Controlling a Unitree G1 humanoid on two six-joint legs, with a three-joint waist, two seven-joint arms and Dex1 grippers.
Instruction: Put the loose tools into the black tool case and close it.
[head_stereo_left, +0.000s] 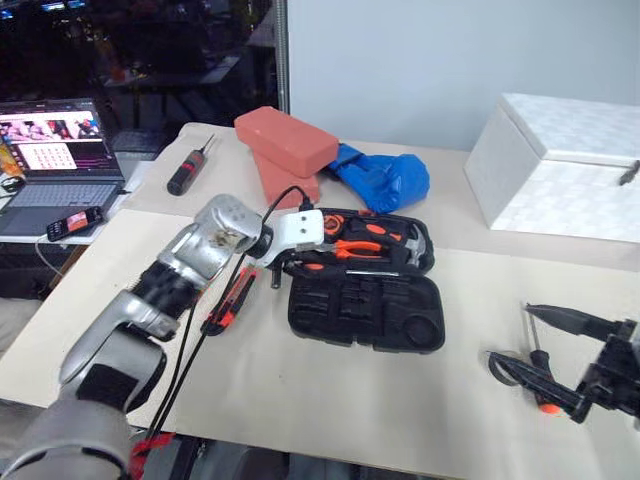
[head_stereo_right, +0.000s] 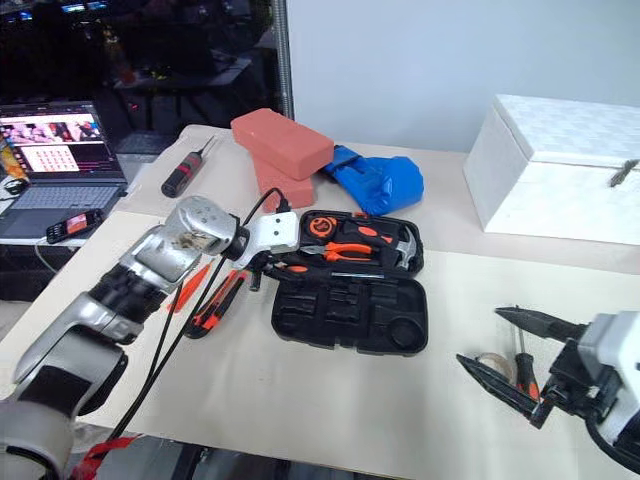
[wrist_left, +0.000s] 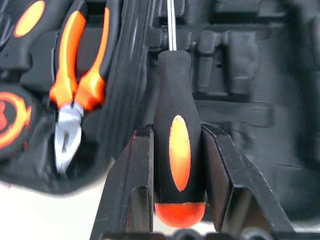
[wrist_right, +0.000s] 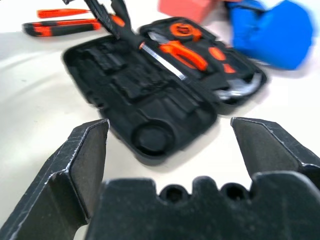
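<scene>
The screwdriver (wrist_left: 172, 150) is pinched by its rubbery orange-and-black handle in my left gripper (wrist_left: 177, 170), over the open black tool case (head_stereo_left: 365, 305) beside the pliers (wrist_left: 75, 95). It looks light, stiff and grippy; mid-handle suits it. My right gripper (wrist_right: 170, 150) stands wide and empty, near a second screwdriver (head_stereo_right: 522, 370) on the table (head_stereo_left: 330, 400).

The left arm is stretched forward across the body, its wrist angled downward. The left gripper (wrist_left: 177, 165) is clamped on a screwdriver (wrist_left: 176, 150) handle. The right arm is held low at the right side, and the right gripper (wrist_right: 170, 150) is spread wide, holding nothing.
</scene>
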